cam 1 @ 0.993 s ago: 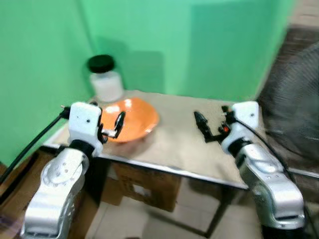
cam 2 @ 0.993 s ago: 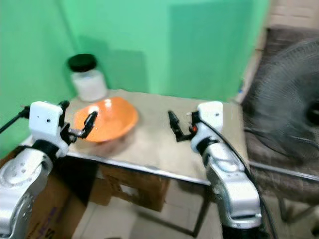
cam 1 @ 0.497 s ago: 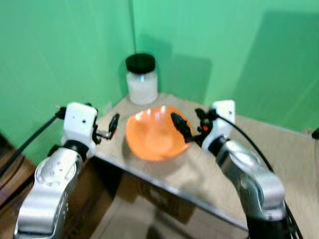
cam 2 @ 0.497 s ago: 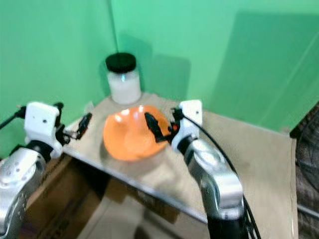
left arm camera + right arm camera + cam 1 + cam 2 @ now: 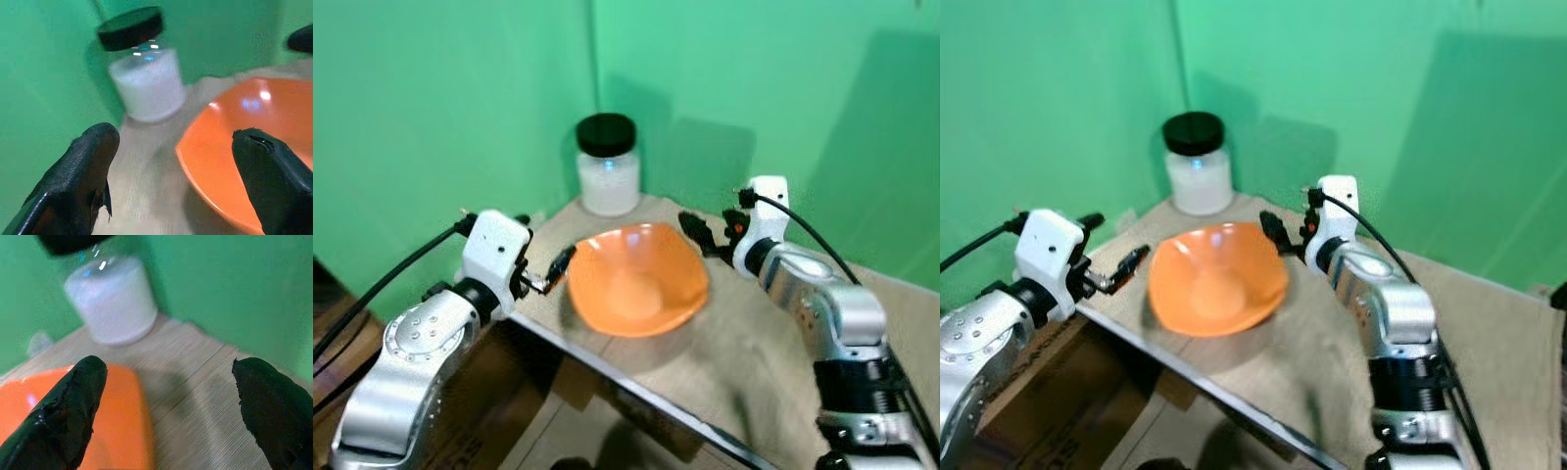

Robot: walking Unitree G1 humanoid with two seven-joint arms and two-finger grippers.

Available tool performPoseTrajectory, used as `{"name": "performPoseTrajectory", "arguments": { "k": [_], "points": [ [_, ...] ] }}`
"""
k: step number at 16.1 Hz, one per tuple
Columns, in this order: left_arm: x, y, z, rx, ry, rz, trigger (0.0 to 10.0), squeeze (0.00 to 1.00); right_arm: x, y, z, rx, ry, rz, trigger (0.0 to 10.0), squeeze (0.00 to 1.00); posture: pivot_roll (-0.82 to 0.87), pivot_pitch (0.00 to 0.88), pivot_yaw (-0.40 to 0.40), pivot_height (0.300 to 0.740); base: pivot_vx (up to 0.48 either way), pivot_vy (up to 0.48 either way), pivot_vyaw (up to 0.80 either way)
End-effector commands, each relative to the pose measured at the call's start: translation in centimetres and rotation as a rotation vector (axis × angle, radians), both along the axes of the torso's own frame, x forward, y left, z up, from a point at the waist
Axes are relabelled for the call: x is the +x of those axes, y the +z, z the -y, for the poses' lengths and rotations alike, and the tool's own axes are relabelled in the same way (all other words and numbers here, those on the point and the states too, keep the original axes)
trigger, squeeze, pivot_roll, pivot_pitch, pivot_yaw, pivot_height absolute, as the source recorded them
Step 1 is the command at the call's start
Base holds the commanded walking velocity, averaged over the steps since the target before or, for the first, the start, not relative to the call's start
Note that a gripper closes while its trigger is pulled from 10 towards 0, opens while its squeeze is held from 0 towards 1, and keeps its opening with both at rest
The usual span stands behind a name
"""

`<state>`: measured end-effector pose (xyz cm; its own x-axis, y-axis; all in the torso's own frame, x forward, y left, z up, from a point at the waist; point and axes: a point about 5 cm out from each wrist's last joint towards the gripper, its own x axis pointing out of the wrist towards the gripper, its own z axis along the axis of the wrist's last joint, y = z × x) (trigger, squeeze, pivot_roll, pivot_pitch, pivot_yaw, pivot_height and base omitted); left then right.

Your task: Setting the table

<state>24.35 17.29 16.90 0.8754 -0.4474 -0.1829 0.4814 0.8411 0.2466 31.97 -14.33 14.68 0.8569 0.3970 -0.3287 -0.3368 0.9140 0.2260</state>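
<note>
On the table [image 5: 773, 382], the orange bowl [image 5: 636, 284] sits just in front of the jar [image 5: 607, 164]. Your left gripper [image 5: 558, 266] and right gripper [image 5: 697, 231] flank the bowl, both spread wide and empty. You look mid-approach; next, close one onto the bowl's rim.

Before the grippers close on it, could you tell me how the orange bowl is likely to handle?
The orange bowl looks thin, probably light and stiff. Its glossy surface suggests it may slip. Its narrow base and flaring rim suggest a push there could tip it.
</note>
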Motion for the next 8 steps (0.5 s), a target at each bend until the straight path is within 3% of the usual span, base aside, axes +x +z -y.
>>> {"name": "performPoseTrajectory", "arguments": {
  "k": [1, 4, 5, 8],
  "points": [
    [-0.2, 0.1, -0.1, -0.005, -0.055, -0.024, 10.0, 0.00, 0.3, 0.4, -0.1, 0.002, 0.033, -0.023, 10.0, 1.00, 0.09, 0.000, 0.040, 0.740, 0.000, 0.000, 0.00],
    [-0.8, -0.7, -0.4, 0.020, -0.163, -0.104, 10.0, 0.00, 0.9, 0.2, 0.4, -0.060, 0.052, -0.065, 10.0, 1.00, 0.08, 0.000, 0.033, 0.740, 0.000, 0.000, 0.00],
    [-1.3, -1.9, -0.6, 0.063, -0.209, -0.169, 10.0, 0.00, 0.7, -0.3, 0.5, -0.055, 0.101, -0.115, 10.0, 0.00, 0.08, 0.000, 0.028, 0.740, 0.000, 0.000, 0.00],
    [-1.4, -3.0, -1.1, 0.083, -0.213, -0.213, 10.0, 0.00, -0.2, -1.3, -0.2, 0.024, 0.200, -0.218, 10.0, 0.00, 0.08, 0.000, 0.026, 0.740, 0.000, 0.000, 0.00]
  ]
}}
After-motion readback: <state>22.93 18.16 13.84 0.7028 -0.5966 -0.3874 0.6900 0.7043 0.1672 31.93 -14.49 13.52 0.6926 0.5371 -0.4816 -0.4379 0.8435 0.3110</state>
